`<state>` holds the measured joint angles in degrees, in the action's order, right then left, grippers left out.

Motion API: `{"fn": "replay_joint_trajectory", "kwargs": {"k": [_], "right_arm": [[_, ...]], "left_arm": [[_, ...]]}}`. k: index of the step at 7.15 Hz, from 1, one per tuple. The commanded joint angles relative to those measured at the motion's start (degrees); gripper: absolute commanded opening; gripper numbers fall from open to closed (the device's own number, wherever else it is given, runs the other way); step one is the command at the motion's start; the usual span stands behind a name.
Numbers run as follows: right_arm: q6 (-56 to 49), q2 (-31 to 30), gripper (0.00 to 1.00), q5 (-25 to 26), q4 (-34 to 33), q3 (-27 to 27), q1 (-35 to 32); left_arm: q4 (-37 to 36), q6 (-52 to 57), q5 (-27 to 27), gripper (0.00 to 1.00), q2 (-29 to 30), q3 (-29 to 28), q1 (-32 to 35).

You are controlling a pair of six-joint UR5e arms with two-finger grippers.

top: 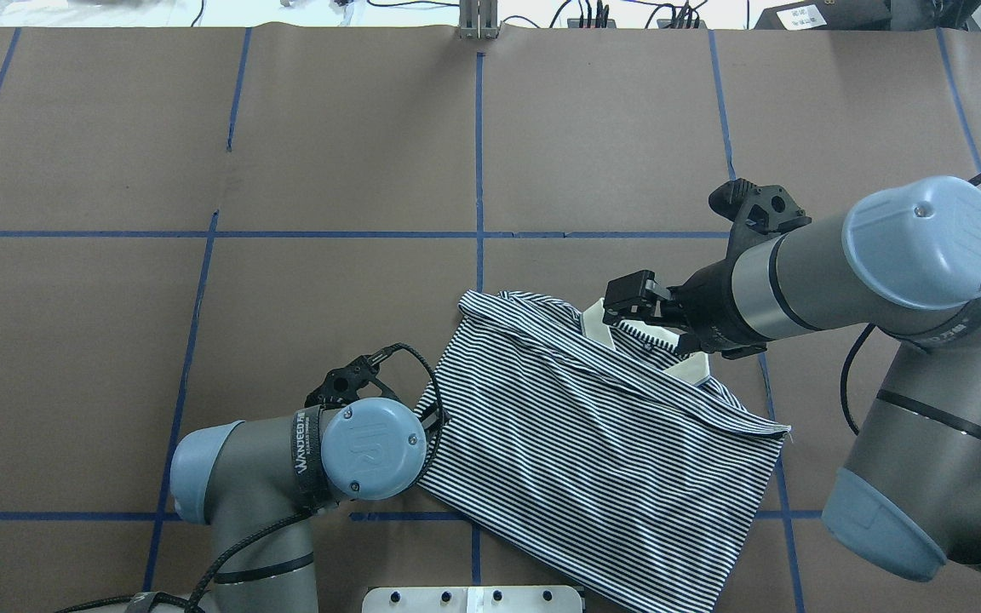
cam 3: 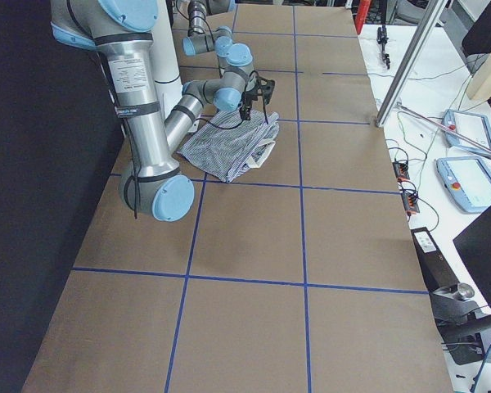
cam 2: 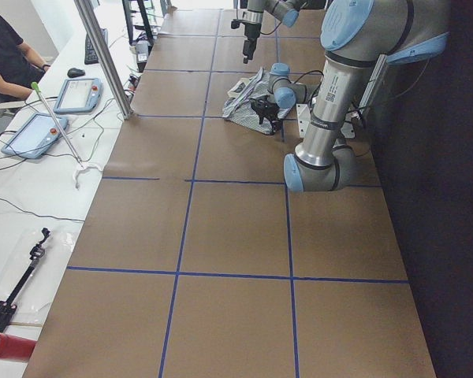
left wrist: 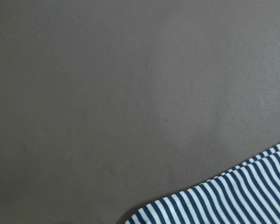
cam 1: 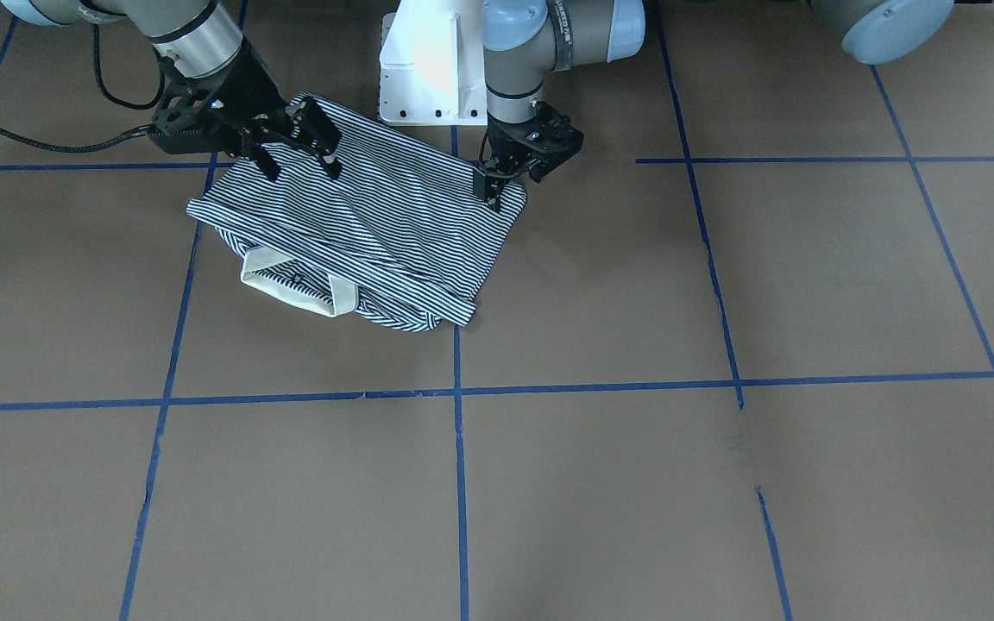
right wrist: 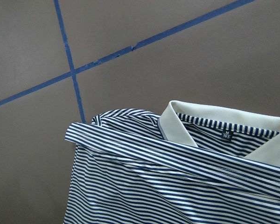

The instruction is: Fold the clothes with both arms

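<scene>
**Table**: brown covering, with blue tape lines marking a grid of squares. We take all clock bearings from the overhead view.

**Right arm**: comes in from 3 o'clock, its forearm reaching toward 9 over the far part of the shirt.

**Left arm**: comes in from 7 o'clock, its wrist bent down at the shirt's 8 o'clock corner.

**Shirt**: navy-and-white stripes, folded into a rough rectangle. It lies flat on the table at about 5 o'clock from the table's middle, close to the white base. The top layer is creased, with one long fold running just short of the collar.

**Right gripper**: held above the shirt and clear of the cloth. Its fingers are spread wide with nothing between them.

**Left gripper**: down at the cloth, fingers still wide apart with the tips on that corner. It looks to us to be only starting to close on the edge, but the wrist hides it from overhead, so we cannot be sure how much cloth is between the fingers.

**Collar**: cream, on the shirt's 1 o'clock edge, showing from under the striped top layer.

**Label**: a small dark size tag inside the neck.
</scene>
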<state>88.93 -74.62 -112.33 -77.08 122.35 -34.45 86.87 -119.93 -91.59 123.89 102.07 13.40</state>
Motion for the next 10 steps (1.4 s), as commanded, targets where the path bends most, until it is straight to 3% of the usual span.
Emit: {"fn": "replay_joint_trajectory", "kwargs": {"k": [1,2,3,7,10], "right_arm": [[0.54,0.00,1.00,0.01,0.00,0.17,0.00],[0.46,0.00,1.00,0.01,0.00,0.17,-0.18],[0.54,0.00,1.00,0.01,0.00,0.17,-0.27],[0.54,0.00,1.00,-0.52,-0.18,0.25,-1.41],[0.54,0.00,1.00,-0.61,-0.18,0.25,-1.50]], "left_arm": [[0.50,-0.47,0.00,0.41,0.04,0.31,-0.13],[0.50,-0.48,0.09,0.15,-0.05,0.32,-0.39],[0.50,-0.39,0.09,0.02,0.12,0.06,-0.57],[0.15,5.55,0.09,0.00,0.30,1.81,0.65],[0.23,13.12,0.27,0.00,-0.05,0.42,8.36]]}}
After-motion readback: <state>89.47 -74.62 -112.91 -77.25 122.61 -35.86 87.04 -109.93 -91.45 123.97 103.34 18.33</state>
